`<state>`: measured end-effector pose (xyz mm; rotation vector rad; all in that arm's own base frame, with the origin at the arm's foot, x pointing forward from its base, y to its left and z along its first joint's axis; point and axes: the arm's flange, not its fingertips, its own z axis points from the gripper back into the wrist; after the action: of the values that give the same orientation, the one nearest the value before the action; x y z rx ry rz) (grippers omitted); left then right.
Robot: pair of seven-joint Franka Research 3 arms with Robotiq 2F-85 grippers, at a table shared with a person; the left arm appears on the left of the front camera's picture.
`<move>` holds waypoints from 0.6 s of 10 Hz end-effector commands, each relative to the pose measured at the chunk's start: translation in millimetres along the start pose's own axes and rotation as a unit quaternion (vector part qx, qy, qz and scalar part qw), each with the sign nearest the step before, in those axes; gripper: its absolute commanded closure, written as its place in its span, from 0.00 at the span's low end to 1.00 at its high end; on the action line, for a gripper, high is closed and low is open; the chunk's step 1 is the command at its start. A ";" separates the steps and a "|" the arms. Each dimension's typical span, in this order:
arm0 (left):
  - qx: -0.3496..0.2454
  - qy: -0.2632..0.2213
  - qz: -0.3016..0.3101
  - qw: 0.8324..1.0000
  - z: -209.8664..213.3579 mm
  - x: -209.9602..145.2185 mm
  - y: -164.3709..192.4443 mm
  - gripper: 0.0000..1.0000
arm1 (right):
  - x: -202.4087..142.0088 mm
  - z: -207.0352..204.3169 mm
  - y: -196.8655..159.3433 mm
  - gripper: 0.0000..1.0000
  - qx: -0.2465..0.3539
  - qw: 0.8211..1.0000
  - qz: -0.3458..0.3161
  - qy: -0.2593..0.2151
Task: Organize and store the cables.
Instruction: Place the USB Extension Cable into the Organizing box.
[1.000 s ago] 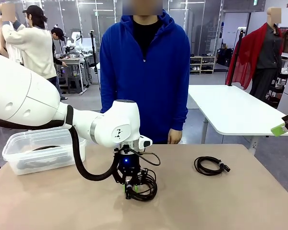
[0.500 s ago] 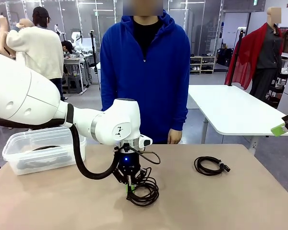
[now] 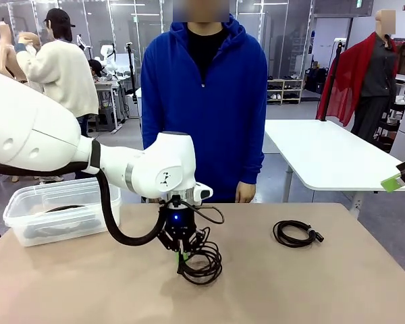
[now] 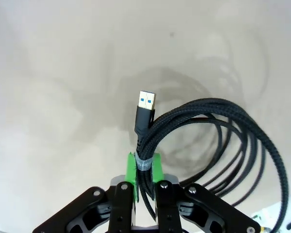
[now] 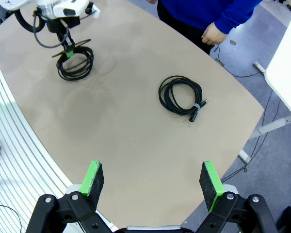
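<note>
Front view: left gripper (image 3: pixel 181 258) closed on a coiled cable (image 3: pixel 201 263), lower centre of frame, pointing down at the table (image 3: pixel 324 290). The coil hangs to the gripper's right; can't tell if its bottom is clear of the tabletop. Clear bin (image 3: pixel 27 202) at the left edge, with something dark and cord-like inside. Second cable (image 3: pixel 295 233) lies coiled centre right, well apart from both. Reads as the pick step: grasp made, transfer to the bin not yet done. Next move, my guess: lift until the loops hang free, carry left over the bin rim, release above the open top

Left wrist view: green pads (image 4: pixel 131 167) pinched on the bundle right at its grey tie band (image 4: pixel 144 164), lower centre. USB plug (image 4: pixel 145 104) with a blue insert pokes out past the pads, mid frame. Braided black loops fan out to the right. The grip is on the bound part, so the coil should hold together, but the slack loops could snag the bin wall

Right wrist view: right gripper (image 5: pixel 153 177) at the bottom of frame, jaws wide apart, nothing between them, high over the table. Held coil upper left, second cable centre frame, tied, plug at its lower right. Likely the next pick
</note>
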<state>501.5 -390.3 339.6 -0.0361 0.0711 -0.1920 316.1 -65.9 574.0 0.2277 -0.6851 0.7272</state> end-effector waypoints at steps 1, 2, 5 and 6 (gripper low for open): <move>0.015 -0.026 -0.005 1.000 35.3 -12.8 9.4 0.88 | -2.0 -0.1 -1.2 0.00 0.003 1.000 0.002 -0.002; 0.025 -0.043 -0.006 0.999 53.2 -18.5 13.1 0.88 | -2.0 -0.1 -1.2 0.00 0.003 1.000 0.002 -0.002; 0.045 -0.060 -0.027 0.997 94.2 -39.0 24.4 0.88 | -2.0 -0.1 -1.2 0.00 0.003 1.000 0.002 -0.002; 0.051 -0.058 -0.021 0.997 103.7 -46.8 28.6 0.88 | -2.0 -0.1 -1.2 0.00 0.003 1.000 0.002 -0.002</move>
<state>481.1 -364.5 445.4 0.0179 -0.0561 -0.2226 316.1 -65.9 574.0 0.2277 -0.6850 0.7271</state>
